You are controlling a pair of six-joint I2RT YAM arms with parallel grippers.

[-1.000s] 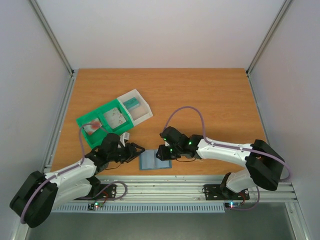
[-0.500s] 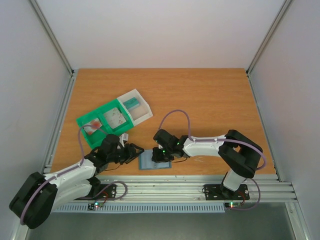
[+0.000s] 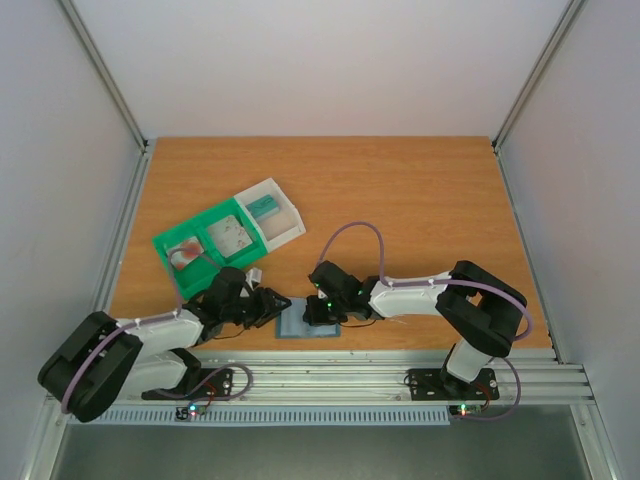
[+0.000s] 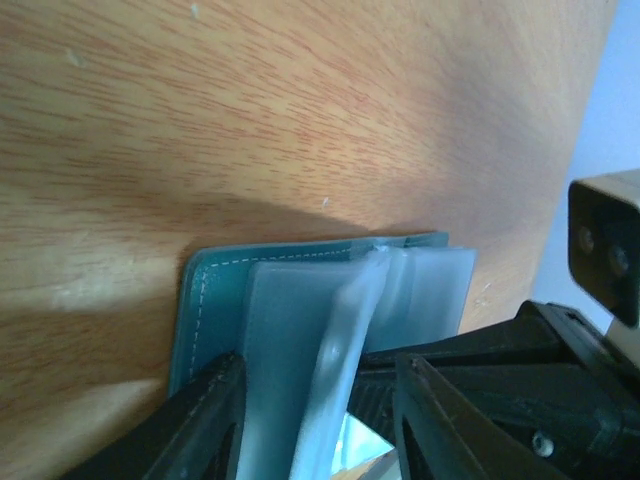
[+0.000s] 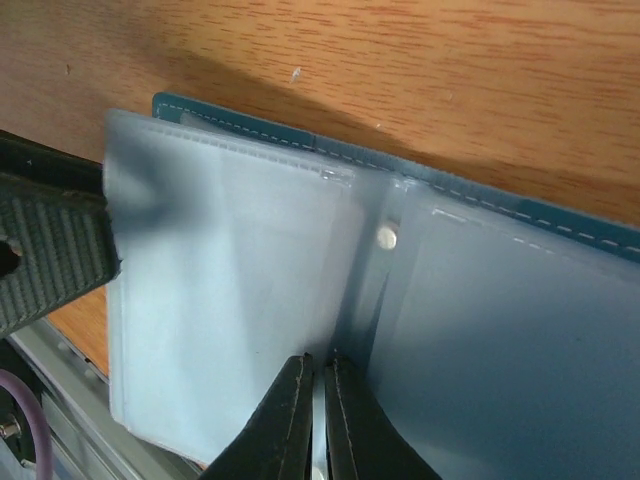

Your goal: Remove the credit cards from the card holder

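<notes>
Right claw (image 5: 318,378) pinched shut over card holder (image 5: 230,300) centre fold, left claw (image 4: 320,400) open, astride its left edge

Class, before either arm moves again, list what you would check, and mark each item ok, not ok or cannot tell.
1. Card holder lies open on the table: ok.
2. Right gripper shut at the centre fold: ok.
3. A credit card caught in its jaws: cannot tell.
4. Left gripper astride the clear sleeves, clamping them: cannot tell.
5. Cards left inside the sleeves: cannot tell.
</notes>
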